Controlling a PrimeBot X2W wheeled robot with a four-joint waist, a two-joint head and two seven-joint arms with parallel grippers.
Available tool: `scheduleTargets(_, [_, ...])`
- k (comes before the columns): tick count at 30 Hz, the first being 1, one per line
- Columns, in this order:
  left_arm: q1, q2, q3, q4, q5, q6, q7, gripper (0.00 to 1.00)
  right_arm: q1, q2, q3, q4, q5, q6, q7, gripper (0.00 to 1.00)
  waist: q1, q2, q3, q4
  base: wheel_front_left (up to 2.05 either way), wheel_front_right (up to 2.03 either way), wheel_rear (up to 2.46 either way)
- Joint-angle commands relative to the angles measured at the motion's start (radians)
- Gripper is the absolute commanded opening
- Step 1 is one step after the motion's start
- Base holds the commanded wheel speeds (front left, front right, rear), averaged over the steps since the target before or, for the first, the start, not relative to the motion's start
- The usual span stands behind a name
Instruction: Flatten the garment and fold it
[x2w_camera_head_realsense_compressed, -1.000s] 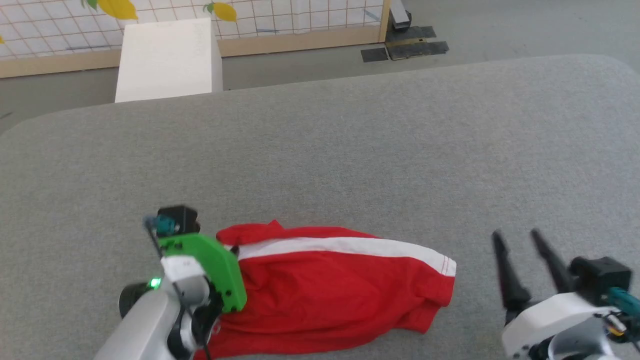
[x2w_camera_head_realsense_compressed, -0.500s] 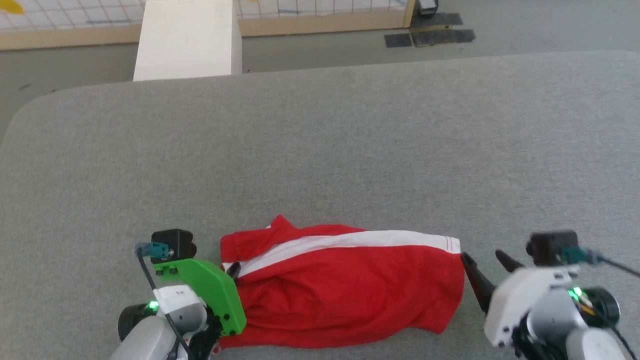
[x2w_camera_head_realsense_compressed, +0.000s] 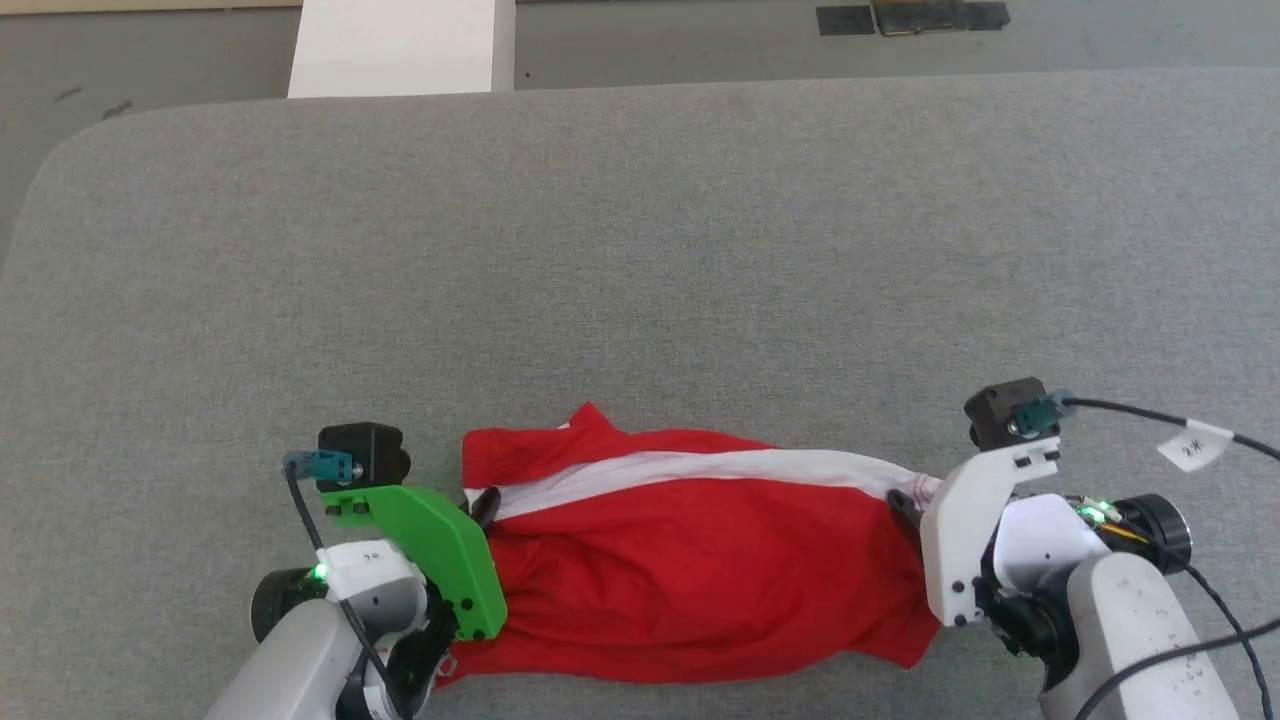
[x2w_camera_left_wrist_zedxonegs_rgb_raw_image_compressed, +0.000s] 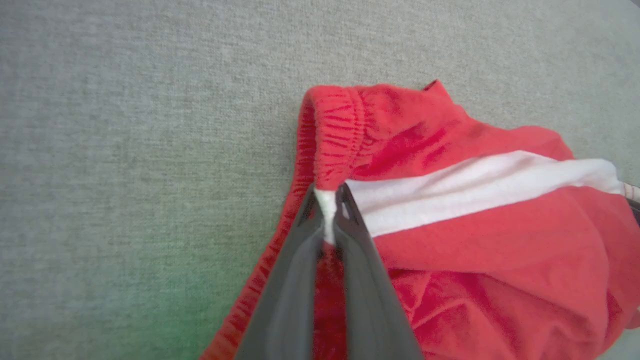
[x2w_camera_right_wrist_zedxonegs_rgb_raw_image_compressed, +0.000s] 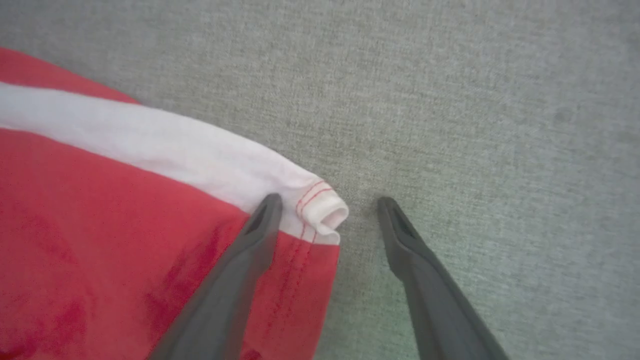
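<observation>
here the left gripper (x2w_camera_left_wrist_zedxonegs_rgb_raw_image_compressed: 327, 195) pinches the garment (x2w_camera_head_realsense_compressed: 700, 570) on grey cloth (x2w_camera_head_realsense_compressed: 640, 250).

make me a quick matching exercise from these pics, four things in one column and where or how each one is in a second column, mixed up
Column one
1. left gripper
2. right gripper
3. garment
4. white box

Column two
a. open, astride the hem corner
b. beyond the far edge of the grey surface
c. shut on the waistband
d. bunched, not yet flat

Pairs: 1-c, 2-a, 3-d, 4-b
</observation>
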Motion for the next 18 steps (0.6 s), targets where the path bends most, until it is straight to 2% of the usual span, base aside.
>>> scheduleTargets(1, [-0.012,-0.001,-0.001,0.005,-0.008,-0.006,-0.005,0.0,0.003,0.0,0.009,0.026,-0.006,-0.002,0.028,0.47,0.0,0.0,0.002,0.002,0.0,0.0,0.0])
scheduleTargets(3, [-0.006,-0.002,-0.002,0.014,-0.014,-0.01,-0.006,0.0,0.016,0.0,0.022,0.022,-0.004,-0.002,0.076,0.0,0.0,0.0,-0.01,0.0,0.0,0.0,0.0])
scheduleTargets(8, [0.004,-0.013,0.018,0.009,-0.025,-0.062,-0.09,0.0,0.036,0.0,0.002,-0.039,0.021,-0.002,-0.044,0.0,0.0,0.0,-0.046,-0.013,0.0,0.0,0.0])
scheduleTargets(12, [0.011,-0.042,0.068,0.001,-0.081,-0.134,-0.188,0.0,0.045,0.0,0.0,-0.087,0.041,-0.002,-0.155,0.0,0.0,0.0,-0.078,-0.031,0.0,0.0,0.0])
scheduleTargets(14, [0.001,-0.048,0.09,-0.003,-0.123,-0.175,-0.198,0.0,0.033,0.0,-0.007,-0.112,0.043,-0.002,-0.188,0.0,0.0,0.0,-0.092,-0.038,0.0,0.0,0.0])
scheduleTargets(18, [-0.082,-0.033,0.116,-0.008,-0.181,-0.236,-0.156,0.0,-0.034,-0.009,-0.011,-0.15,0.019,-0.002,-0.177,0.0,0.0,0.0,-0.107,-0.049,0.0,0.0,0.0])
